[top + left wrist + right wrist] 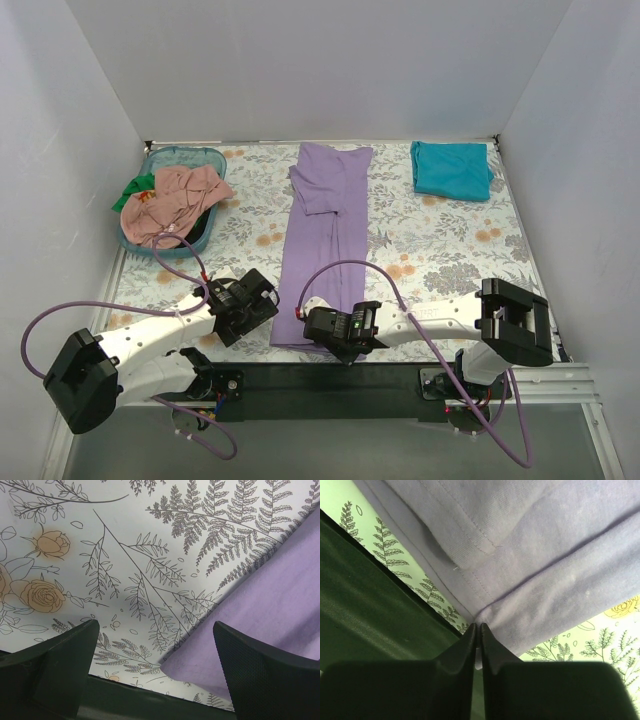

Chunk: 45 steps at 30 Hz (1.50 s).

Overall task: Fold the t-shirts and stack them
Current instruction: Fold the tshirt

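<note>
The lavender t-shirt [322,240] lies folded into a long strip down the middle of the table. My right gripper [318,325] is shut on its near right corner; in the right wrist view the closed fingertips [479,627] pinch the hem of the purple cloth [540,555]. My left gripper [262,295] is open beside the shirt's near left corner, which lies between its fingers [60,660] in the left wrist view [250,625], untouched. A folded teal t-shirt [452,168] lies at the back right. A salmon-pink t-shirt [172,200] and a green one [127,195] sit in the basket.
The blue-green plastic basket [200,157] stands at the back left. White walls close in the table on three sides. A dark rail [330,385] runs along the near edge, by both grippers. The floral tablecloth [440,240] shows between the shirts.
</note>
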{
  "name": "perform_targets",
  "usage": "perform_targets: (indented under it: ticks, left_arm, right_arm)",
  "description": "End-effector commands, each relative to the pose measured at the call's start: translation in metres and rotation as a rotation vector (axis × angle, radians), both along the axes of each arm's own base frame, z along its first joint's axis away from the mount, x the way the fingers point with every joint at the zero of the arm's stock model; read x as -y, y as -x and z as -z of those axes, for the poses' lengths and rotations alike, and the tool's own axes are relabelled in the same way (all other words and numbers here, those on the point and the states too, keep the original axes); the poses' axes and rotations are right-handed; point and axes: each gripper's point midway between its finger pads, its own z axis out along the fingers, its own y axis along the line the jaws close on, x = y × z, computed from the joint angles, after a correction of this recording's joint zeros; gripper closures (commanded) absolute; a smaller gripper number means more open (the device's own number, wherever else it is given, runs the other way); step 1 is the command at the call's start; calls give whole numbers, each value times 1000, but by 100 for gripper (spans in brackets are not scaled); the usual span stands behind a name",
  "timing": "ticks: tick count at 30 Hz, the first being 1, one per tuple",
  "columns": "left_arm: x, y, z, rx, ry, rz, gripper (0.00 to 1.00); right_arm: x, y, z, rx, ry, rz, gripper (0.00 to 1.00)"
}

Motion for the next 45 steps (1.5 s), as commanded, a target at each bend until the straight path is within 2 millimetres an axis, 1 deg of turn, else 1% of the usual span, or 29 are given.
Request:
perform_targets:
  ticks: [1, 3, 6, 7, 10, 18, 22, 26, 28, 32, 35, 38, 41, 42, 44, 45]
  left_arm:
    - [-2, -4, 0, 15, 3, -42, 2]
    - [-2, -4, 0, 13, 2, -42, 2]
    - [-1, -4, -1, 15, 6, -40, 2]
    - [-1, -4, -2, 18, 10, -39, 2]
    - [0, -5, -3, 24, 18, -38, 2]
    - [2, -5, -4, 26, 31, -30, 2]
    - [2, -4, -3, 25, 33, -28, 2]
    - [3, -4, -3, 24, 40, -22, 2]
    - [4, -3, -3, 23, 41, -22, 2]
    - [3, -2, -2, 17, 41, -21, 2]
    - [3, -1, -1, 13, 43, -20, 2]
    - [2, 1, 1, 4, 38, -19, 2]
    - [2, 2, 2, 0, 39, -20, 2]
    - [2, 3, 2, -2, 39, -19, 2]
    - [2, 3, 3, -3, 41, -22, 2]
    - [2, 3, 2, -2, 43, -20, 2]
  right_arm:
    - [-6, -4, -9, 31, -10, 13, 89]
    - [-8, -7, -13, 46, -25, 26, 92]
    - [-15, -10, -25, 62, -76, 41, 95]
    - [-18, -11, -32, 66, -106, 41, 95]
    - [-27, -12, -43, 70, -164, 47, 95]
    - [-56, -9, -59, 48, -324, 53, 96]
    - [-65, -9, -65, 50, -382, 55, 96]
    - [-68, -5, -58, 25, -375, 45, 96]
    - [-67, -2, -50, 7, -353, 41, 96]
    - [-62, 3, -35, -21, -311, 44, 92]
    - [-62, 5, -30, -36, -300, 45, 90]
    - [-62, 13, -25, -60, -290, 22, 91]
    - [-57, 16, -26, -60, -293, 33, 97]
    - [-57, 13, -34, -42, -321, 46, 97]
    - [-52, 8, -41, -11, -346, 82, 98]
    - [-52, 6, -56, 3, -393, 93, 98]
